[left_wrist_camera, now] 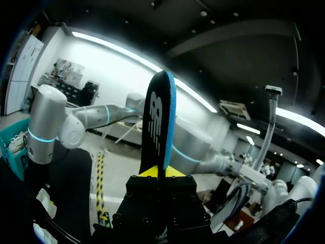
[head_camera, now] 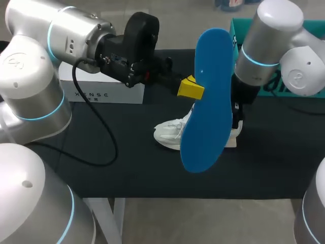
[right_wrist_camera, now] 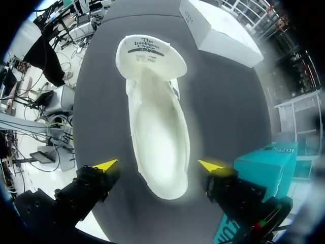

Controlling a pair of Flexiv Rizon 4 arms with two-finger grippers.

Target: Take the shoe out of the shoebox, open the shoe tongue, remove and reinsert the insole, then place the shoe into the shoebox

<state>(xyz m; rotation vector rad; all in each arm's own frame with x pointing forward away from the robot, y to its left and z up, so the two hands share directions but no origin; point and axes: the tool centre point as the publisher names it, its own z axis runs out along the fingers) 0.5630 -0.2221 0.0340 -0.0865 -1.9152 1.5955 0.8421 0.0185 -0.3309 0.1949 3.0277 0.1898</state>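
Observation:
My left gripper (head_camera: 191,88) is shut on a blue insole (head_camera: 209,99), holding it upright and high above the table in front of the shoe. In the left wrist view the insole (left_wrist_camera: 158,122) stands edge-on between the yellow tips of that gripper (left_wrist_camera: 161,172), its dark printed face showing. The white shoe (head_camera: 172,133) lies on the black table, mostly hidden behind the insole. My right gripper (right_wrist_camera: 159,165) hangs open just above the shoe (right_wrist_camera: 157,137), one finger on each side of its heel; the tongue is folded back and the inside is bare. The teal shoebox (head_camera: 244,30) stands at the back right.
A white box lies at the back left of the black table (head_camera: 101,168), also seen as the white box (right_wrist_camera: 221,30) beyond the shoe's toe. A black cable (head_camera: 96,127) loops from my left arm over the table. The teal shoebox (right_wrist_camera: 266,165) is beside the right gripper.

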